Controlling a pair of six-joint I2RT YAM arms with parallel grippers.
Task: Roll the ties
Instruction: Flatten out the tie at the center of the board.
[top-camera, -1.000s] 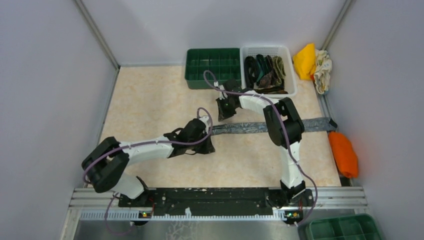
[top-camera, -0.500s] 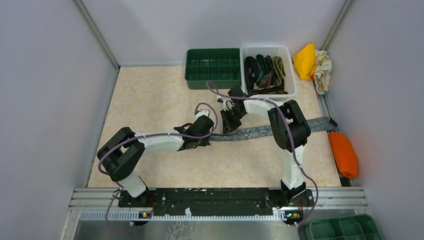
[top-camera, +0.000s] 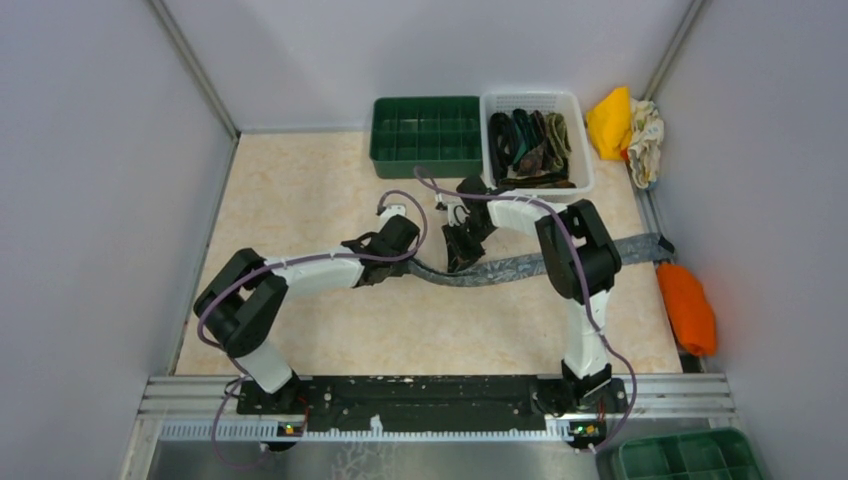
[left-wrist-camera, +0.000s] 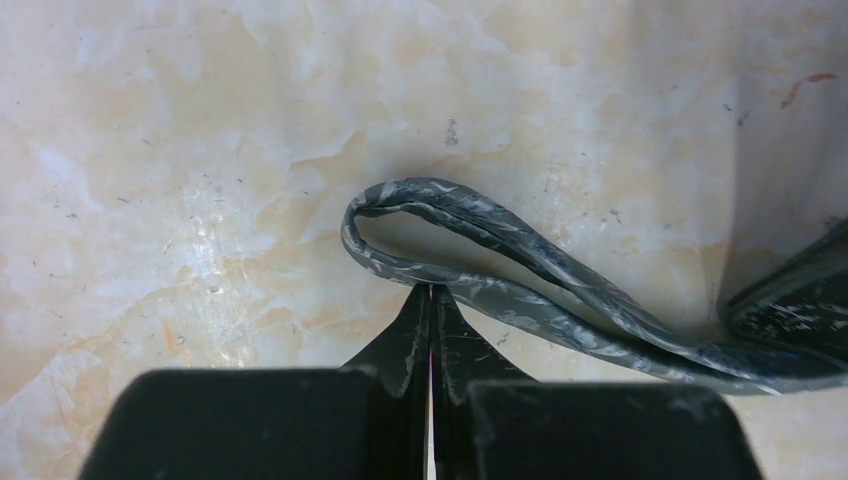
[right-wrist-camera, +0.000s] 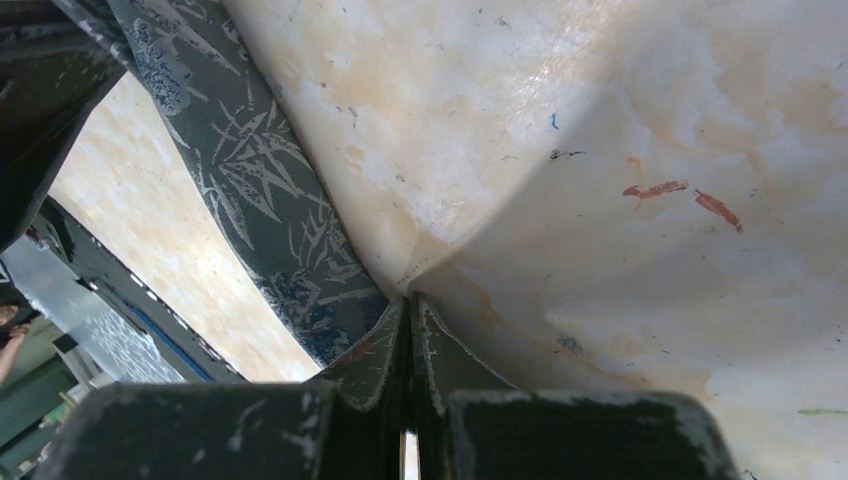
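A grey patterned tie (top-camera: 520, 262) lies across the middle of the table, its wide end at the right wall. Its left end is folded back into a flat loop (left-wrist-camera: 470, 212). My left gripper (top-camera: 410, 258) is shut, and its tips (left-wrist-camera: 431, 290) touch the loop's near edge with no fabric between them. My right gripper (top-camera: 461, 258) is also shut; its tips (right-wrist-camera: 410, 298) rest on the tabletop right beside the tie's edge (right-wrist-camera: 250, 170). More ties (top-camera: 530, 140) lie as dark coils in the white basket (top-camera: 586, 150) at the back.
A green compartment tray (top-camera: 425, 125) stands left of the basket. A yellow cloth (top-camera: 610, 120) and a pale one lie in the back right corner, an orange cloth (top-camera: 688, 305) along the right wall. Another green tray (top-camera: 690, 455) sits off the table at near right.
My left gripper has moved away from the near edge, and the tie's left end has bent into a loop. My right gripper has come from near the green tray to the tie.
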